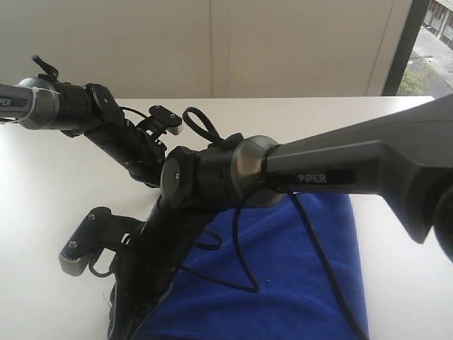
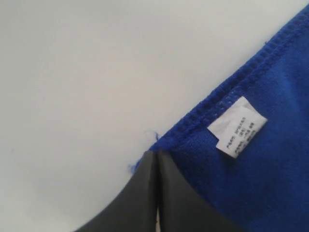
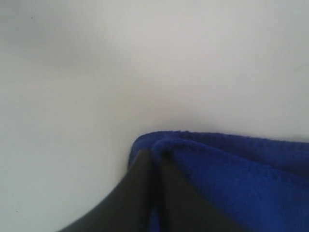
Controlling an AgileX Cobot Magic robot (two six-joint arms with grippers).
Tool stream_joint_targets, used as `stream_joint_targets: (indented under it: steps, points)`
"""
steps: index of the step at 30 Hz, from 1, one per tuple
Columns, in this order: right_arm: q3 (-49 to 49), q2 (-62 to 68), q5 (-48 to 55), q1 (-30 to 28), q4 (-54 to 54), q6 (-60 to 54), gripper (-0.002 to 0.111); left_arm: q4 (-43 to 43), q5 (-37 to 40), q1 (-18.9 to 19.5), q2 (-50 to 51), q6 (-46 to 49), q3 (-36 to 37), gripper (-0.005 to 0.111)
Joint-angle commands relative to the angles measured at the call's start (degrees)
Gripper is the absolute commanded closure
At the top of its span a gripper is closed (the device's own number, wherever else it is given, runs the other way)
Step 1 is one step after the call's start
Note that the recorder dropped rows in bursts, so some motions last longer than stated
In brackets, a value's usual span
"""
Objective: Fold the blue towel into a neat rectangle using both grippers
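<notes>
Blue towel (image 1: 297, 269) is lying flat on a white table (image 1: 42, 184), low and right of centre in the exterior view. A beige panelled wall (image 1: 283, 42) is standing behind and a window (image 1: 425, 49) is showing at the far right. Count: one towel, one table, two arms. The left arm (image 1: 56, 103) is coming in from the left, and the right arm (image 1: 354, 170) is crossing over the cloth. The towel's right edge is running away toward the wall. The frame and arm are cutting off the rest, so its long axis is unclear.

Left wrist view: the left gripper (image 2: 155, 153) is sitting with its fingers pressed together, pinching the blue towel's corner. The stitched hem is running straight off from that corner. One white tag (image 2: 236, 126) is lying just inside the hem.

Right wrist view: the right gripper (image 3: 154, 154) is also closed, clamping a bunched, doubled-over edge of the towel just above the table.
</notes>
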Motion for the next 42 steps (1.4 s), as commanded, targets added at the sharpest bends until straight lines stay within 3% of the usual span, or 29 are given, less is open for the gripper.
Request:
stream_joint_targets:
  steps: [1,5,8,14,20,24,34,42]
  points:
    - [-0.4,1.6,0.3,0.0,1.4,-0.7,0.09,0.5,1.7,0.0,1.0,-0.1,0.5,0.107]
    - [-0.4,1.8,0.8,0.0,2.8,-0.7,0.065,0.5,1.7,0.0,1.0,-0.1,0.5,0.107]
    - [-0.5,1.3,0.8,0.0,3.1,-0.7,0.053,0.5,1.7,0.0,1.0,-0.1,0.5,0.107]
    - [-0.5,-3.6,3.5,-0.1,-0.8,-0.1,0.053,0.5,1.8,0.0,1.0,-0.1,0.5,0.107]
    - [-0.2,-8.9,8.1,-0.1,-14.7,11.6,0.053,0.6,1.7,0.0,0.6,-0.1,0.5,0.107]
    - [2.9,-9.8,9.1,-0.2,-20.5,16.4,0.062,1.8,1.7,0.0,-1.8,-0.1,0.5,0.107]
    - [16.3,-10.4,1.0,-2.7,-23.2,20.2,0.075,2.7,6.1,4.6,-7.5,-3.3,0.5,0.107]
    - [20.3,-10.4,0.4,-3.7,-24.5,20.4,0.077,2.6,10.9,5.2,-7.7,-3.3,0.5,0.107]
